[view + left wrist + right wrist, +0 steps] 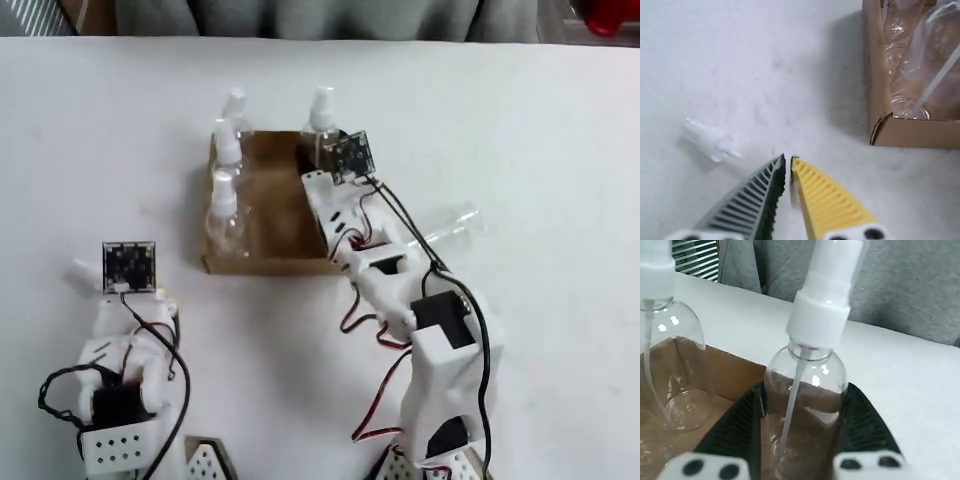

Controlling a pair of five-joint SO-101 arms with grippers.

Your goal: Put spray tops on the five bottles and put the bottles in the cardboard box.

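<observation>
Jaws of my right gripper (805, 389) are clamping a capped bottle (807, 365) from both sides, holding it upright at the far right corner of the cardboard box (265, 215). From here I can't quite tell whether its base is resting on the box floor. Three more capped bottles (227, 150) are standing along the box's left wall. The fifth bottle (452, 222) is lying on its side on the table (520, 120), right of the box and beside my right arm. My left gripper (788, 160) is hanging low over the table left of the box, jaws together and gripping nothing. A loose spray top (709, 141) is lying near its tips, apart from them.
</observation>
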